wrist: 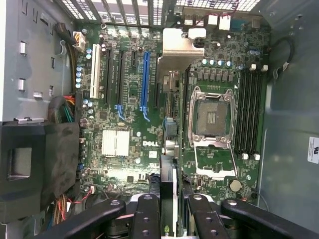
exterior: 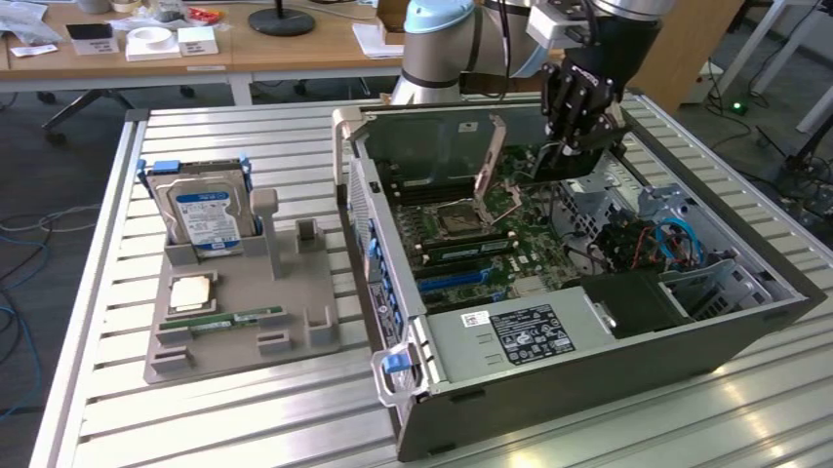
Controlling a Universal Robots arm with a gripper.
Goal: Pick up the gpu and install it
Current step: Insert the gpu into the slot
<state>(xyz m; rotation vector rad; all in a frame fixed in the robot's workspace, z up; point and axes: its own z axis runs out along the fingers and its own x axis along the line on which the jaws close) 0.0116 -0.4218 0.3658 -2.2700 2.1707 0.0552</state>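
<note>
My gripper point(exterior: 569, 146) hangs over the back half of the open computer case point(exterior: 729, 336), shut on the gpu point(exterior: 549, 168). The gpu is a thin dark card pointing down toward the motherboard point(exterior: 489, 244). In the wrist view the gpu point(wrist: 168, 191) runs edge-on between the two black fingers point(wrist: 147, 219), and my gripper point(wrist: 172, 219) holds it above the green motherboard point(wrist: 124, 119). The card floats over the strip between the blue expansion slot point(wrist: 145, 84) and the open processor socket point(wrist: 209, 117), touching neither.
A grey parts holder point(exterior: 241, 346) on the slatted table at the exterior view's left carries a hard drive point(exterior: 206, 210), a processor point(exterior: 191, 291) and a memory stick point(exterior: 241, 318). Inside the case sit a power supply point(exterior: 521, 336), a black shroud point(wrist: 37, 164) and cable bundles point(exterior: 651, 244).
</note>
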